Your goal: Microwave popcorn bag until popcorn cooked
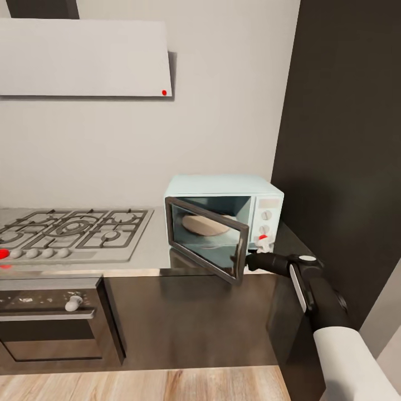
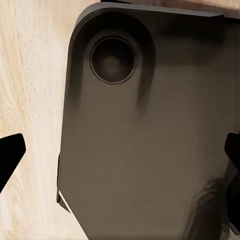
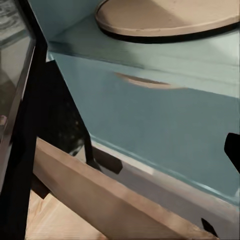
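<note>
Black and slim, the right gripper [image 1: 252, 260] sits at the free edge of the microwave's door [image 1: 207, 239], which stands partly open; whether its fingers are parted or closed cannot be told. Behind the door a tan turntable [image 1: 205, 224] lies inside the mint-blue microwave [image 1: 223, 214], which stands on the grey countertop [image 1: 146, 253] beside the steel gas hob [image 1: 67, 231]. From the left wrist, two dark fingertips [image 2: 9, 156] stand spread apart, gripping nothing, over a dark grey panel [image 2: 150, 145].

microwave [image 1: 223, 186]: smooth pale-blue shell, glass door (reflective) | countertop [image 1: 150, 250]: glossy | hob [image 1: 72, 231]: steel | floor [image 1: 145, 384]: wood-grain
</note>
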